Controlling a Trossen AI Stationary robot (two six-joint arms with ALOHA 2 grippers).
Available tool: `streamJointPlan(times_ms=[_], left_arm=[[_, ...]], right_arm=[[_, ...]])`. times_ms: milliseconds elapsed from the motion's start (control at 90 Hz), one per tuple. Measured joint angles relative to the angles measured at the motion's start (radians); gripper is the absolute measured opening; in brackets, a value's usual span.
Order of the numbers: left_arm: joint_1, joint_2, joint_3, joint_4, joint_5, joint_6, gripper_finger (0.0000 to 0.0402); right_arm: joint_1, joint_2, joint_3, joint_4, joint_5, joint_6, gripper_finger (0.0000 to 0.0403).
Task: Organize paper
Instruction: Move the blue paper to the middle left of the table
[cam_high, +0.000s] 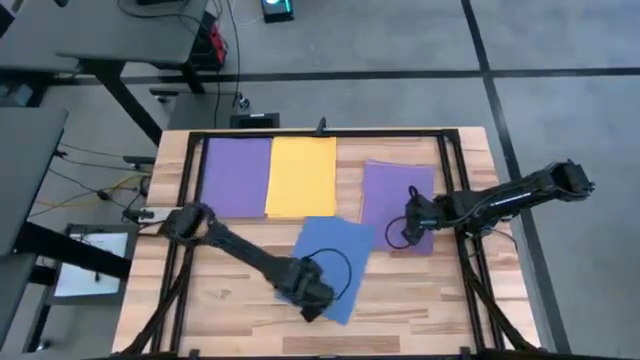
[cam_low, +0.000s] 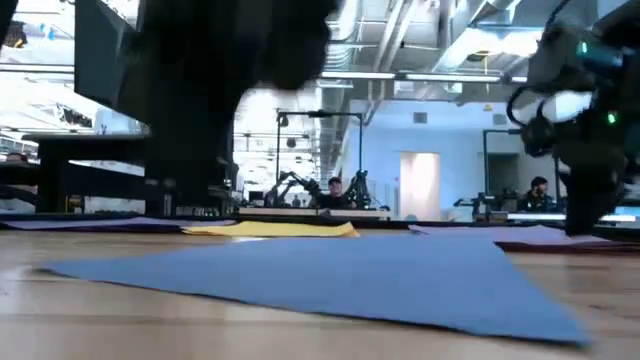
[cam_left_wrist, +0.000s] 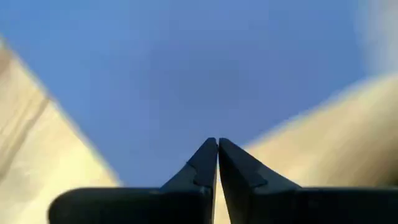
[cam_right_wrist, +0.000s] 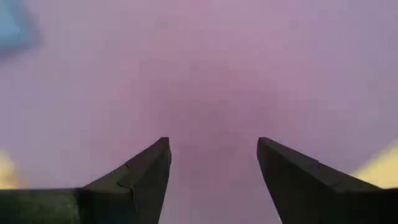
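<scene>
Several sheets of paper lie flat on the wooden table. A purple sheet (cam_high: 235, 175) and a yellow sheet (cam_high: 300, 175) sit side by side at the far edge. Another purple sheet (cam_high: 390, 190) lies to the right. A blue sheet (cam_high: 340, 250) lies turned askew in the middle. My left gripper (cam_high: 318, 305) is shut, its tips (cam_left_wrist: 217, 142) over the blue sheet's near corner. My right gripper (cam_high: 408, 228) stands open, low over the near part of the right purple sheet (cam_right_wrist: 211, 74). My left gripper points its shut fingertips down at the blue sheet near its near corner (cam_left_wrist: 205, 118); whether they touch the sheet I cannot tell. My right gripper comes from the table's right with its fingers (cam_right_wrist: 149, 168) spread just over the purple sheet; whether they touch it I cannot tell.
A black frame (cam_high: 320, 133) runs round the table's far edge and sides. Bare wood (cam_high: 220, 300) lies near the front left, and more (cam_high: 420, 300) at the front right. In the low view, people sit at desks (cam_low: 335, 190) in the room beyond.
</scene>
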Motion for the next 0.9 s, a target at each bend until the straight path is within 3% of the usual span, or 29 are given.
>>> streamJointPlan(times_ms=[144, 278, 389, 467, 589, 711, 900], left_arm=[[-0.007, -0.067, -0.008, -0.016, -0.013, 0.062, 0.0000], [-0.016, -0.169, -0.003, -0.021, -0.024, 0.189, 0.0000], [-0.015, -0.235, -0.004, -0.103, -0.078, 0.242, 0.0000], [-0.014, -0.279, -0.006, -0.158, -0.108, 0.288, 0.0000], [-0.044, -0.383, -0.051, -0.201, -0.126, 0.340, 0.0000], [-0.097, -0.500, -0.141, -0.205, -0.114, 0.326, 0.0000], [-0.182, -0.676, -0.270, -0.194, -0.102, 0.202, 0.0000]], right_arm=[[0.024, -0.016, 0.026, 0.132, -0.080, -0.090, 0.0227], [0.072, 0.009, 0.036, 0.415, -0.197, -0.101, 0.0227], [0.136, 0.100, 0.042, 0.747, -0.203, -0.105, 0.0227], [0.165, 0.227, 0.082, 0.861, -0.196, -0.106, 0.0227], [0.200, 0.472, 0.236, 0.818, -0.172, -0.137, 0.0227], [0.205, 0.686, 0.416, 0.664, -0.172, -0.158, 0.0227], [0.186, 0.888, 0.602, 0.507, -0.115, -0.157, 0.0227]])
